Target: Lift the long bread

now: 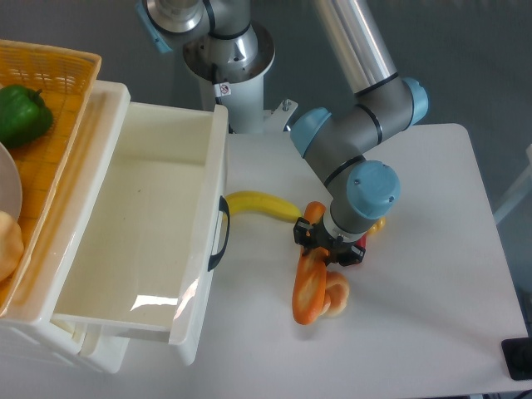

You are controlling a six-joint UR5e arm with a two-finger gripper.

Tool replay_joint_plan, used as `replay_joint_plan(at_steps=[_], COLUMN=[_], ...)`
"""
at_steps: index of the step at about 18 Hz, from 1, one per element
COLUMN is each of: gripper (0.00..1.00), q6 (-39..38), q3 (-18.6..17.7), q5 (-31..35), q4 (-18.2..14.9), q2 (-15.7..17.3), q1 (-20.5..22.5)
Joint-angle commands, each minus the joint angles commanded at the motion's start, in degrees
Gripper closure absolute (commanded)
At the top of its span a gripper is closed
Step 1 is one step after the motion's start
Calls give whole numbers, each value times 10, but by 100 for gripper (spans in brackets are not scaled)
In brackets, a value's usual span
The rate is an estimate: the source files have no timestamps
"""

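The long bread is a slim, glossy orange-brown baguette lying on the white table right of the drawer, running from near the banana's tip down toward the front. My gripper points straight down over its upper half. The black fingers stand spread on either side of the bread, which lies nearer the left finger. The wrist hides the part of the bread between the fingers. The jaws look open, and the bread rests on the table.
A small tan bun touches the bread's right side. A yellow banana lies to the left, by the handle of the open white drawer. A yellow toy and a red one peek out beside the wrist. An orange basket holds a green pepper.
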Motion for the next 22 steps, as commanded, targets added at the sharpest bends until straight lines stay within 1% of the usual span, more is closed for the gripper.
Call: replay_joint_plan(at_steps=[2,4,5,7,9,11,13,15,18,21,22], gripper=[88,98,100,100,100,100,100,100,100,100,100], q6=[0,0,0,0,0,0,0,0,0,1,5], q3=[3,4,5,11,31,54,68,71,72,82,93], q5=[1,6,10,16,18,19,32,51,55,69,70], q4=[-1,-3,-4,-11,-44,-92,-120,-135,-155,-157,-158], q2=[0,1,2,4,6,15,19,25,43,59,59], q1=[-1,-2,-3,-4,-4,-4,-13,-18,-20,-24,-30])
